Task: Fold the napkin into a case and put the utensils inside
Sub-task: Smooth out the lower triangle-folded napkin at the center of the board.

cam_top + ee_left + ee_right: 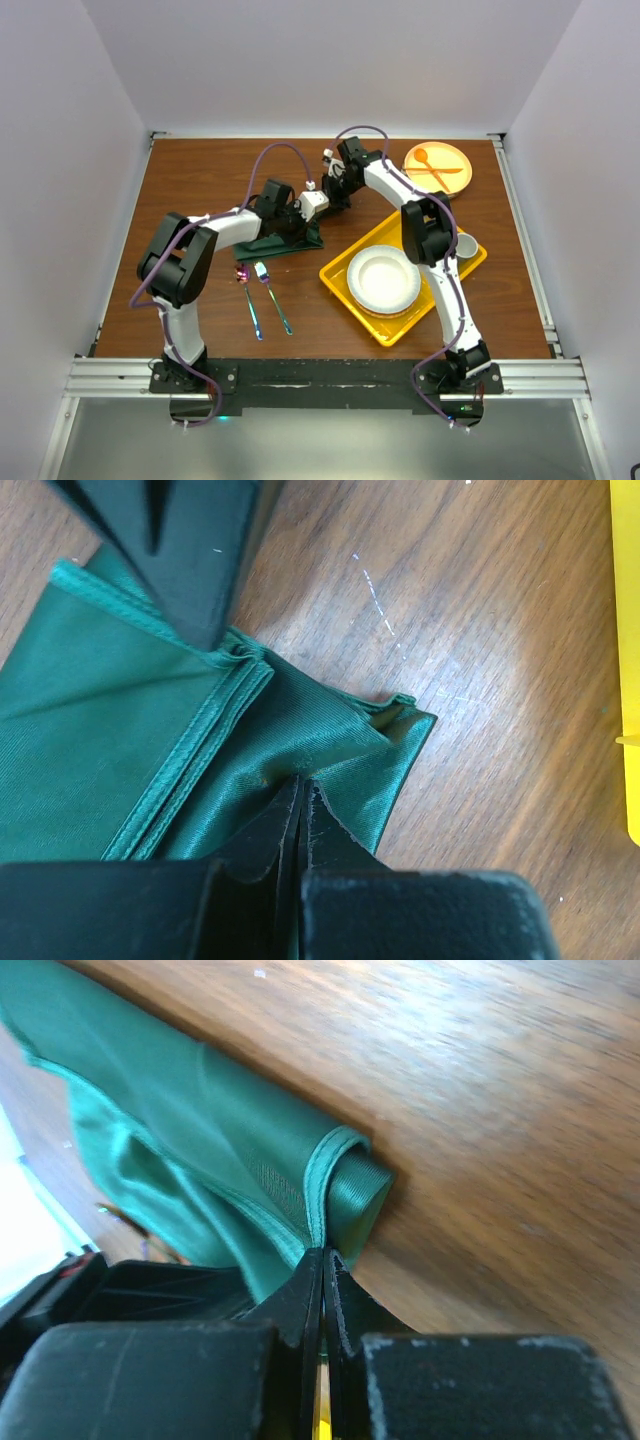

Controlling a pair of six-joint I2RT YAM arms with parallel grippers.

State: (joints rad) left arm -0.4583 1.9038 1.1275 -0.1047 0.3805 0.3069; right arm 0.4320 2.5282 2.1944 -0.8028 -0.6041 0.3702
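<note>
Top: napkin (pixel 287 241) a folded strip; utensils (pixel 262 300) base-side of it, nearest L arm (pixel 225 228). L wrist: left gripper (pixel 300 792) pinched tight on napkin corner — strip runs off left. R wrist: right gripper (pixel 322 1258) clamped on hem — cloth ahead-left.

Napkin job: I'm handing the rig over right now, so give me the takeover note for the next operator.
Left hand: shut, pinching the napkin at a folded corner.
Right hand: shut on the napkin's hemmed edge.
Napkin: folded into a layered strip on the table, under both hands.
Utensils: lying on the table nearer the arm bases, outside the cloth.
Done: the napkin is partly folded.
Left: finish the case, then put both utensils inside.
</note>
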